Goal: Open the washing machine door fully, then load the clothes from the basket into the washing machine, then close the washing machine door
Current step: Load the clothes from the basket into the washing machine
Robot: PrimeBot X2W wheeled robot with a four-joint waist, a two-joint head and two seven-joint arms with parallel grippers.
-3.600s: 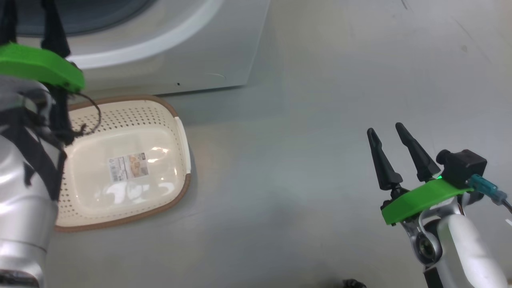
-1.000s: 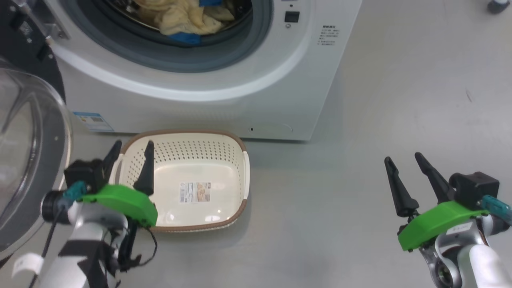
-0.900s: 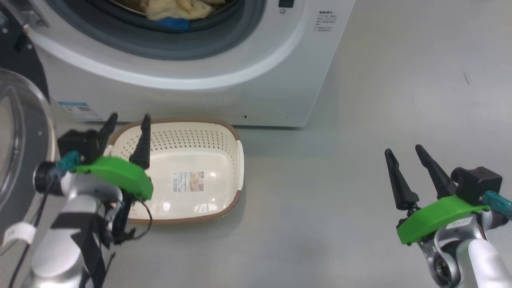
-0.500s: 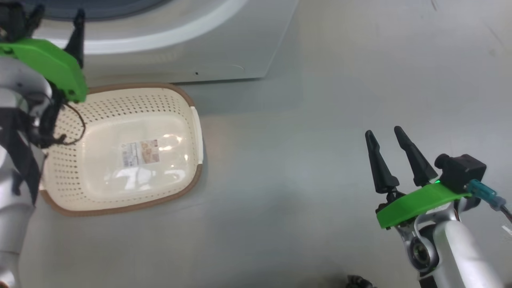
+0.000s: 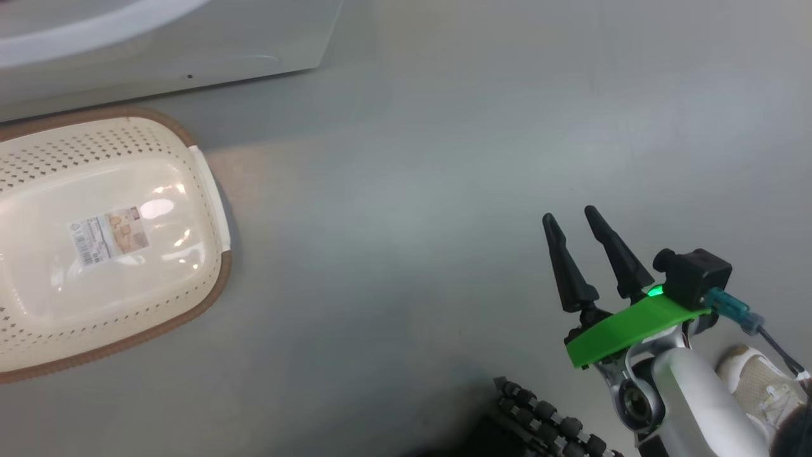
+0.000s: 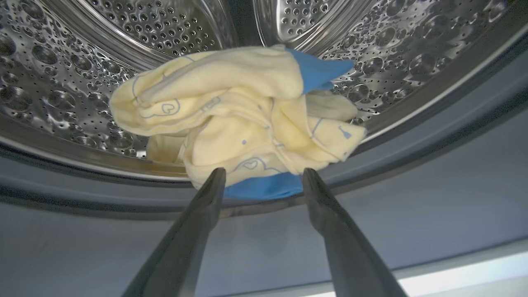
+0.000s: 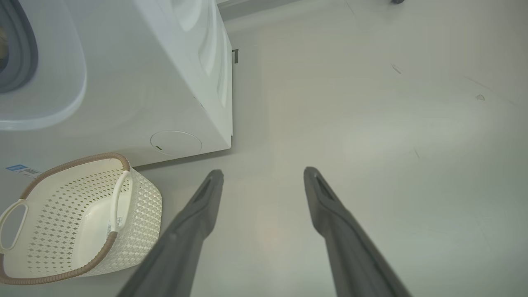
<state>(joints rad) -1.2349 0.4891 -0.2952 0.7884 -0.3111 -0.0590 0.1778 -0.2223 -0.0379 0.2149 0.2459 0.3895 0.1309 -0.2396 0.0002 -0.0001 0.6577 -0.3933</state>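
Now the wide, empty left gripper (image 6: 264, 171) has lowered and turned to the clothes (image 6: 231, 107) overhanging the drum's (image 6: 62, 95) front edge, likely to push them in.

Bare floor (image 5: 444, 158) lies open right of the basket (image 5: 76, 143); clothes (image 6: 231, 119) (bunched) crowd the drum (image 6: 62, 62) mouth.
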